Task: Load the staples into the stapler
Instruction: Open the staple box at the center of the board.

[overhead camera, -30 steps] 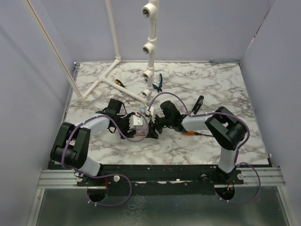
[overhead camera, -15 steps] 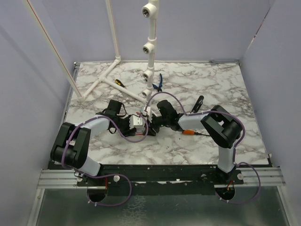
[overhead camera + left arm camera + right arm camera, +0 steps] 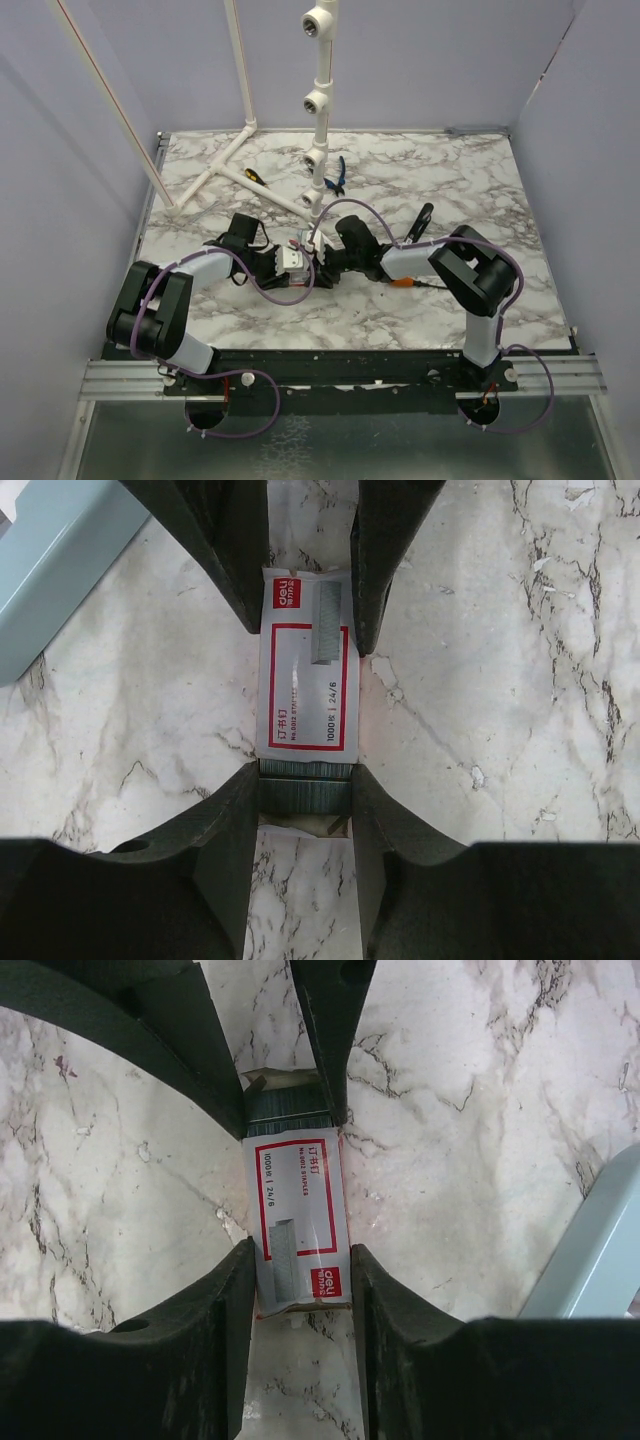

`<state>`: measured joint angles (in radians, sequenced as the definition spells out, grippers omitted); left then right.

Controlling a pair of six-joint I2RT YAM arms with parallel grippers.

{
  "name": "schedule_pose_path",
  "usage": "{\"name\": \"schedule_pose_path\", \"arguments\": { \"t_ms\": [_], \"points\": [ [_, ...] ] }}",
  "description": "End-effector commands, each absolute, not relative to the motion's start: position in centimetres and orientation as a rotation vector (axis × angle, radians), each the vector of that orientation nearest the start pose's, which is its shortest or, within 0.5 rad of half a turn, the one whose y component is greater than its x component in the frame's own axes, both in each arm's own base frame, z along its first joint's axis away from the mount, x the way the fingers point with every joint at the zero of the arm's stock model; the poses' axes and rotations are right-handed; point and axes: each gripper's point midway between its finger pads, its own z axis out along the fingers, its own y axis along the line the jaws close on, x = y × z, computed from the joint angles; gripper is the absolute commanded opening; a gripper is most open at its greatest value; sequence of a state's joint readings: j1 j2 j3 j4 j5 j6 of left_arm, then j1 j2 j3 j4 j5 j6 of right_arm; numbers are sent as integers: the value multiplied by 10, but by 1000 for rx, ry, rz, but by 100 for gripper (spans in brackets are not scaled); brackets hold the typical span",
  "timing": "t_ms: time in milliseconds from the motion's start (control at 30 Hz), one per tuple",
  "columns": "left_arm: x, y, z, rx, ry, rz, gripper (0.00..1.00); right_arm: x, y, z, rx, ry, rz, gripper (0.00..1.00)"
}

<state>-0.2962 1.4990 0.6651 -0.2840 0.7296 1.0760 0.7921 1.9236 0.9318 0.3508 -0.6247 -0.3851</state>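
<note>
1. Mid-table, on the marble top, both arms reach inward and their claws meet nose to nose over one small item.
2. The item is the staples box, white with a red frame, lying flat on the marble. Grey staple strips stick out of one end.
3. State of left gripper: narrow, with its pads touching both sides of the protruding strips. It is holding the staples at that end.
4. State of right gripper: narrow, with its fingers pressed to both long sides of the box at the logo end. It is holding the box.
5. From the left wrist, the other claw's fingers flank the far end of the box, so the two grips sit at opposite ends and do not touch each other.
6. The pale teal shape at the edge of each wrist view is part of the other arm.
7. The stapler, slim and black, lies on the marble beyond the right forearm, well apart from the box.
8. An orange-handled screwdriver lies beside the right arm.
</note>
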Motion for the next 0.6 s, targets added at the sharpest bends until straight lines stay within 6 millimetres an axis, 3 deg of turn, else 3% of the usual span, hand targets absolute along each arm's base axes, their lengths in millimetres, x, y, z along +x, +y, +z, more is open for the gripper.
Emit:
{"name": "schedule_pose_path", "arguments": {
  "t_ms": [0,567],
  "points": [
    [239,-155,0,1717,1789,-611,31,243,365,6,-1572,1655,847,30],
    [244,-156,4,1708,1789,-598,28,240,339,1,-1572,1693,836,30]
  ]
}}
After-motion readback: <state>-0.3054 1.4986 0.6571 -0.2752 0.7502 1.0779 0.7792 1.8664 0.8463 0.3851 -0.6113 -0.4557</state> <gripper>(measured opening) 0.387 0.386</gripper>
